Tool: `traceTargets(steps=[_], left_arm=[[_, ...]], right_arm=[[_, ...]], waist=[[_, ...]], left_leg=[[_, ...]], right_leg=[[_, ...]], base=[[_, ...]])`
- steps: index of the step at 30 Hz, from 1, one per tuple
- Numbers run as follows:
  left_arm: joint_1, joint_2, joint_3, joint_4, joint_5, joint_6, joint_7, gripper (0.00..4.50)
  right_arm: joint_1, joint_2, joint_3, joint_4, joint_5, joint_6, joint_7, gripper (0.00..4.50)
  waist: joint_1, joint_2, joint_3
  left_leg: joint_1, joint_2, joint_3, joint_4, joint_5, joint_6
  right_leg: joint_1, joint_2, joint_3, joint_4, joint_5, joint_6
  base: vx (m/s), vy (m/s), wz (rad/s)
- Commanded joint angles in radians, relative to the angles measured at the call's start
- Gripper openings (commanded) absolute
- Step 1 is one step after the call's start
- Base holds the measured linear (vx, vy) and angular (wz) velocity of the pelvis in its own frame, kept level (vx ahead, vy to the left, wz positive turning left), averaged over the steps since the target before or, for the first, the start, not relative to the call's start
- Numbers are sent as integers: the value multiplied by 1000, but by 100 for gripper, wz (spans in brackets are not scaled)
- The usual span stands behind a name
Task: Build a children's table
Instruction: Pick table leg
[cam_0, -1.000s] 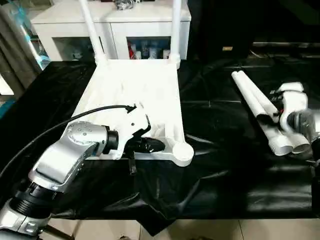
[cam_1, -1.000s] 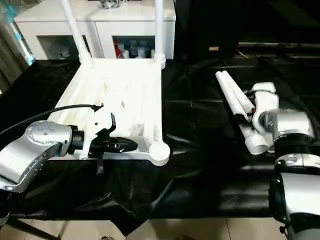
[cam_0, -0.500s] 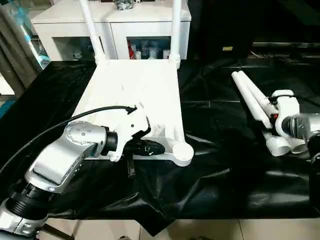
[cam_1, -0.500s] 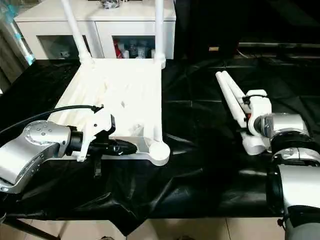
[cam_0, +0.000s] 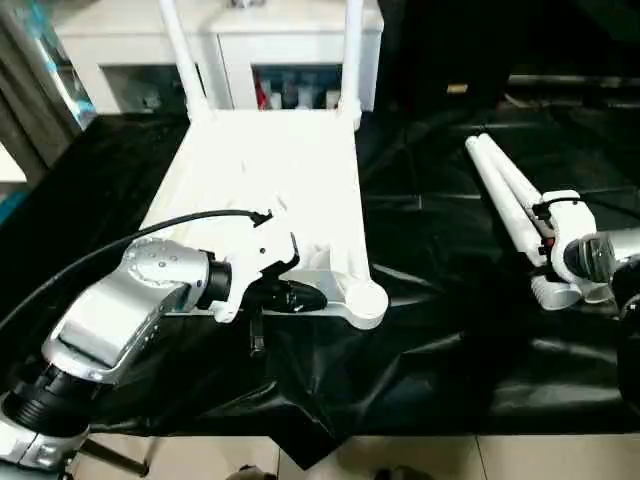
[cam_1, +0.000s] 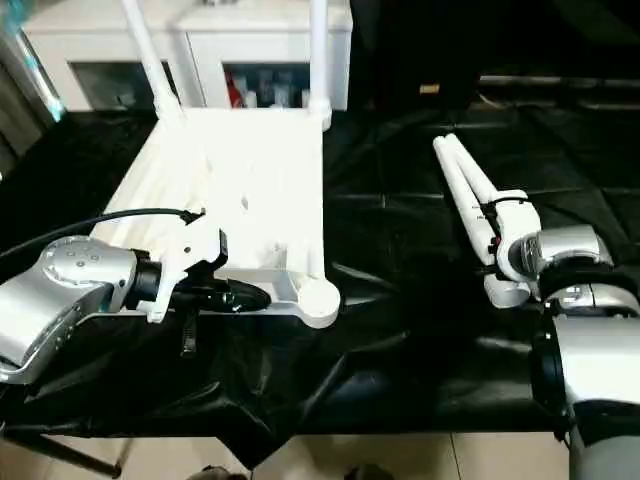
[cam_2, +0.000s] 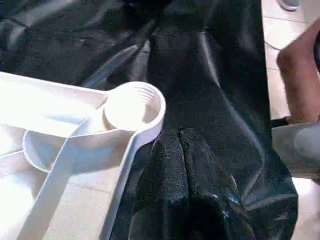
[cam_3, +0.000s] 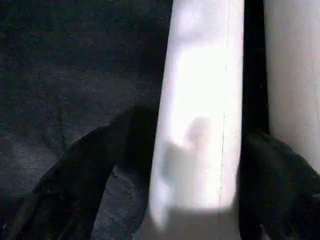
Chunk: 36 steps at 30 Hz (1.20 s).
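The children's table top lies upside down on the black cloth, ribbed side up. Two legs stand in its far corner sockets. My left gripper is shut with nothing in it. It lies against the top's near edge, just left of the empty near-right socket. Two loose legs lie side by side on the cloth at the right. My right gripper is over their thick ends. Its fingers stand open on either side of one leg, which rests on the cloth.
A white glass-door cabinet stands behind the work surface. The black cloth is creased and hangs over the near edge. A black cable arcs over my left forearm. A person's hand shows at the edge of the left wrist view.
My right gripper has turned and come down lower over the loose legs, now straddling one. The camera has tilted a little. My left gripper has stayed by the near edge.
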Motion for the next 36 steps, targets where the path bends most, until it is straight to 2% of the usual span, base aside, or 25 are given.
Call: traceTargets(steps=[1,3,4,5,6,7,10,11,12,14,15,17,20,21,23,26,27,29,30,31,32,33,34,35,36], left_arm=[[-18,11,-10,-21,-11,13,-10,0],[-23,7,-11,-21,-10,15,-12,0],[-26,5,-10,-20,-10,15,-12,0],[-26,5,-10,-20,-10,15,-12,0],[-26,-3,-6,-17,-1,9,6,0],[-26,-3,-6,-17,-1,9,6,0],[-16,-9,3,-23,5,4,30,0],[-15,-10,4,-23,5,3,33,33],[-4,-11,16,-32,-2,3,39,41],[12,-18,36,-44,-21,8,44,47],[15,-23,42,-42,-27,8,46,61],[13,-39,55,-26,-33,0,56,85],[3,-57,67,3,-27,-15,78,107],[-20,-84,86,52,-19,-27,120,121],[-32,-103,100,75,-19,-28,144,131],[-69,-163,143,141,-18,-29,216,170],[-89,-199,166,176,-30,-24,247,170],[-115,-248,192,219,-44,-19,294,188],[-128,-274,208,240,-54,-13,321,203],[-158,-339,258,291,-91,7,384,213],[-158,-339,258,291,-91,7,384,213],[-189,-398,314,340,-133,52,442,223],[-189,-398,314,340,-133,52,442,234],[-207,-432,344,375,-156,75,473,246],[-226,-467,370,413,-178,96,495,255]], right_arm=[[-1,0,12,30,-15,5,8,370],[-4,0,15,34,-20,2,9,340],[-6,0,16,37,-22,1,9,333],[-6,0,16,37,-22,1,9,328],[-11,4,5,42,-20,-4,-6,320],[-11,4,5,42,-20,-4,-6,308],[-11,5,-20,46,-4,-6,-27,282],[-11,5,-23,47,-2,-8,-28,273],[-5,9,-43,46,14,-10,-49,265],[4,16,-84,43,50,-6,-78,248],[6,18,-93,42,59,-3,-79,238],[11,24,-115,37,78,1,-71,220],[19,33,-121,31,87,4,-53,198],[33,47,-134,15,105,-10,-29,195],[40,52,-144,6,118,-7,-17,193],[59,65,-183,-32,166,0,19,189],[73,69,-198,-55,187,13,40,189],[94,72,-217,-84,211,21,63,189],[106,74,-230,-104,228,24,73,189],[136,85,-271,-157,278,19,90,189],[136,85,-271,-157,278,19,90,189],[182,105,-314,-232,329,-25,117,189],[182,105,-314,-232,329,-25,117,189],[229,127,-339,-311,374,-69,171,189],[282,151,-355,-405,420,-91,232,189]], waist=[[-2,-10,-50],[-2,-9,-47],[-2,-27,-49],[0,-22,-47],[0,-33,-55],[1,-31,-53],[3,-43,-63],[5,-41,-61],[5,-30,-70],[2,-34,-70],[2,-26,-72],[0,-30,-72],[3,-26,-75],[4,-22,-82],[3,-21,-83],[5,-18,-87],[7,-17,-89],[11,-20,-91],[16,-17,-95],[18,-10,-91],[19,-15,-93],[23,-18,-98],[31,-10,-100],[27,-10,-101],[33,-15,-104]], left_leg=[[16,33,-18,-82,-364,6],[17,34,-18,-83,-368,1],[13,34,-18,-81,-350,6],[15,34,-18,-83,-348,6],[16,36,-16,-80,-330,4],[15,37,-17,-81,-324,4],[14,38,-13,-77,-287,11],[12,38,-13,-77,-279,11],[15,38,-12,-73,-267,6],[12,38,-11,-74,-268,3],[12,38,-11,-73,-268,1],[12,36,-8,-71,-275,4],[13,36,-9,-70,-279,5],[16,35,-8,-67,-283,3],[13,34,-8,-66,-281,3],[14,36,-10,-66,-277,4],[16,34,-8,-64,-274,9],[14,32,-7,-63,-260,21],[14,34,-10,-63,-246,25],[14,31,-5,-62,-250,31],[15,30,-5,-60,-249,32],[9,30,-7,-60,-224,40],[14,31,-6,-58,-217,49],[9,30,-8,-58,-211,54],[10,31,-7,-57,-197,69]], right_leg=[[39,-39,32,-78,-414,-240],[39,-39,33,-79,-411,-243],[43,-41,34,-75,-412,-244],[41,-42,35,-77,-419,-243],[44,-43,36,-75,-405,-249],[44,-44,36,-74,-399,-252],[48,-45,37,-71,-376,-258],[47,-46,37,-70,-374,-258],[50,-46,37,-67,-358,-262],[51,-44,37,-68,-340,-265],[52,-44,37,-65,-335,-267],[51,-41,36,-67,-333,-269],[52,-41,35,-67,-342,-267],[53,-39,34,-67,-331,-267],[55,-38,33,-66,-328,-265],[58,-40,32,-67,-301,-268],[58,-37,31,-66,-291,-272],[62,-37,31,-68,-277,-273],[62,-41,30,-65,-270,-279],[61,-37,30,-71,-268,-277],[63,-38,30,-73,-265,-276],[68,-38,29,-65,-240,-280],[65,-41,28,-71,-227,-280],[68,-38,27,-65,-214,-284],[68,-41,26,-67,-206,-281]], base=[[0,0,0],[0,0,0],[0,0,0],[0,0,0],[0,0,0],[0,0,0],[0,0,0],[0,0,0],[0,0,0],[0,0,0],[0,0,0],[0,0,0],[0,0,0],[0,0,0],[0,0,0],[0,0,0],[0,0,0],[0,0,0],[0,0,0],[0,0,0],[0,0,0],[0,0,0],[0,0,0],[0,0,0],[0,0,0]])
